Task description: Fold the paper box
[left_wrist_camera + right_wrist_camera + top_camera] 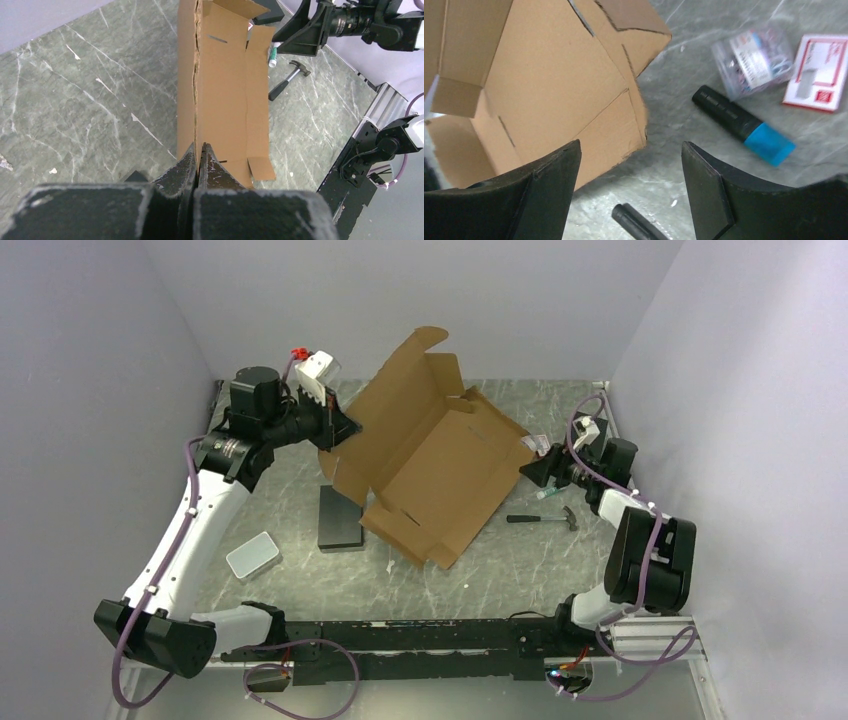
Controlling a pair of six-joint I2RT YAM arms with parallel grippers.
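paper box (440, 460) sits mid-desk (330, 585), part-formed. One big panel stands up on its far-left side; the rest lies open and shallow. Main creases run on a diagonal, near-left to far-right in the overhead view.

left arm (190, 530): the left jaws are pinched fully together on the edge of that raised panel. Wrist view shows the cardboard edge-on, running straight out from between the tips. So the left side is the anchor, and the box stretches away from it toward the other arm.

right arm (650, 555): the right jaws are spread wide with nothing in them. The box's right-hand corner flap is just ahead and to their left, with a clear gap and no contact.

What matters for the next move: the free end of the box points at the right arm, so that arm is the nearer one for the loose flaps. My read is that it has to come in leftward and meet the flap across its crease, not along it.

Watch-outs:
- hammer (545, 519) lies on the near side of the right jaws, close by.
- blue-capped marker (744, 125) lies just beyond them.
- black block (340, 518) sits against the box's near-left edge, so a dragged box could catch on it.
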